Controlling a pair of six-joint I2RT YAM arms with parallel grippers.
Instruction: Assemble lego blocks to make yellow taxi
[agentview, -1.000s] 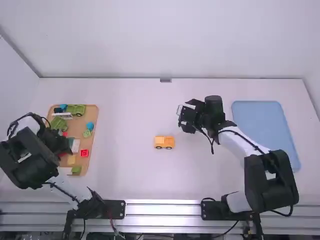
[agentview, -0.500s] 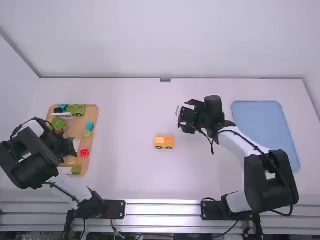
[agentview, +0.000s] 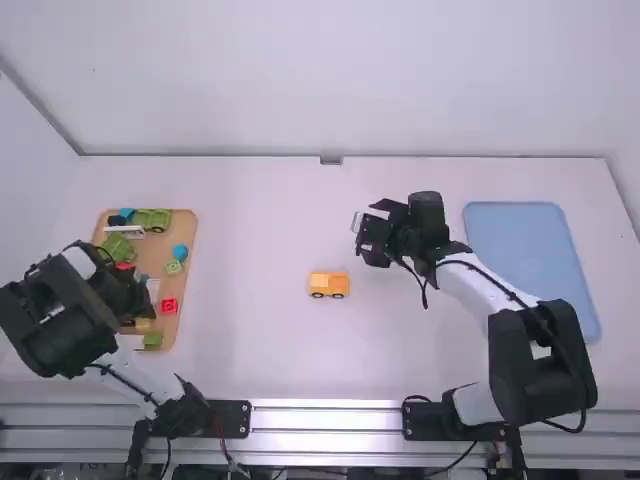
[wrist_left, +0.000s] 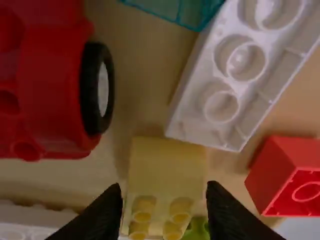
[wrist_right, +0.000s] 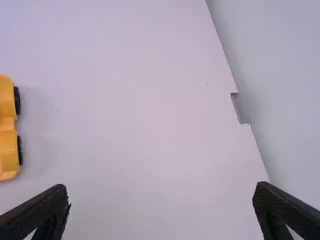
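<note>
Car (agentview: 328, 285) first: it stands upright on the white table (agentview: 260, 230), between the two arms, apart from both grippers. Its body is a warm orange-yellow, with two dark wheels along the side nearer the high camera. In the right wrist view the body shows two bulging ends and a narrower band between them, its black wheels standing out at the edge. On the wooden board (agentview: 155, 258) lies the block (wrist_left: 167, 170), paler than the car, a soft, creamy yellow. One part of its face is plain and smooth; the other bears rounded studs, four of them in sight. The left gripper (agentview: 135, 300) is low over the board; in the left wrist view its fingers stand apart, one at either side of the block, with a narrow gap between the block and one finger. Around the block lie a white brick (wrist_left: 195, 120) just beside it, a red brick (wrist_left: 270, 170), a red piece (wrist_left: 50, 90) with a black wheel, and a bit of green (wrist_left: 198, 229). The right gripper (agentview: 370, 233) hangs above the table near the car, its fingers spread wide with nothing between them.
</note>
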